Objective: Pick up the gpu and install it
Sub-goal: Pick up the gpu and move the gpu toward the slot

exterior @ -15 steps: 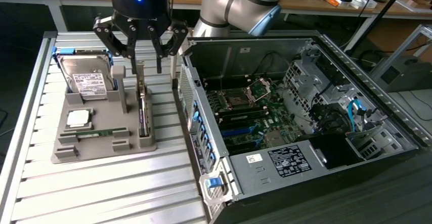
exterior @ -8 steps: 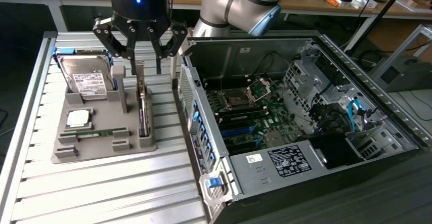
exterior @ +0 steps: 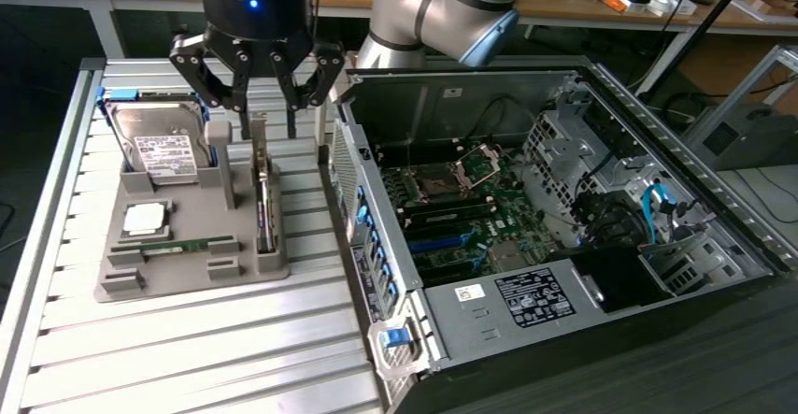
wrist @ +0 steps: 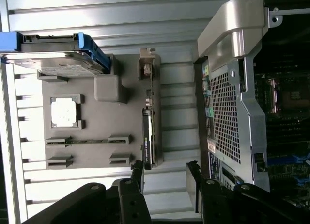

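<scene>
The end effector is spread wide apart over the gpu, which is stood on edge in a gray holder.

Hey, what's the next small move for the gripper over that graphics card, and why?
The open gripper hangs above the gpu, which stands on edge, untouched, in the gray holder. So probably ease straight down to straddle its top edge.

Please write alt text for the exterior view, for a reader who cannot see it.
An open black robot gripper hangs above the gpu, a thin dark card standing on edge in a grey tray. An open computer case lies at the exterior view's right.
</scene>
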Available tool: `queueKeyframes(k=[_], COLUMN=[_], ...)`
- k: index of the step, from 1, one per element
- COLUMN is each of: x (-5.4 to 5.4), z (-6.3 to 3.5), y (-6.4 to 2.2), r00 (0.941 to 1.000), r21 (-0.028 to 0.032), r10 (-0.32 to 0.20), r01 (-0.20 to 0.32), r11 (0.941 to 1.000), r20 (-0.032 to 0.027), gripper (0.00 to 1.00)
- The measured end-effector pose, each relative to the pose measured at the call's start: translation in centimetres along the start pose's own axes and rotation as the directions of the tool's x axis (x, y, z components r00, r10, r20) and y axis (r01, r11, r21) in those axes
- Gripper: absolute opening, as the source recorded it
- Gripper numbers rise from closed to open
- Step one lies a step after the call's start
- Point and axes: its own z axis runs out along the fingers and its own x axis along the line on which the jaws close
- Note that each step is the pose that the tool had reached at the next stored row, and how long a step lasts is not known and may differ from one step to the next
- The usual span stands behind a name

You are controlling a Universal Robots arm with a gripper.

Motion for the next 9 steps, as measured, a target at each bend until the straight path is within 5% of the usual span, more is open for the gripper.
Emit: queueKeyframes(k=[9], x=[0.38], z=[0.21], y=[-0.04], r00=[1.0], r21=[0.0001], r10=[0.0], r01=[0.0], r11=[1.0], r20=[0.0], gripper=[0.48])
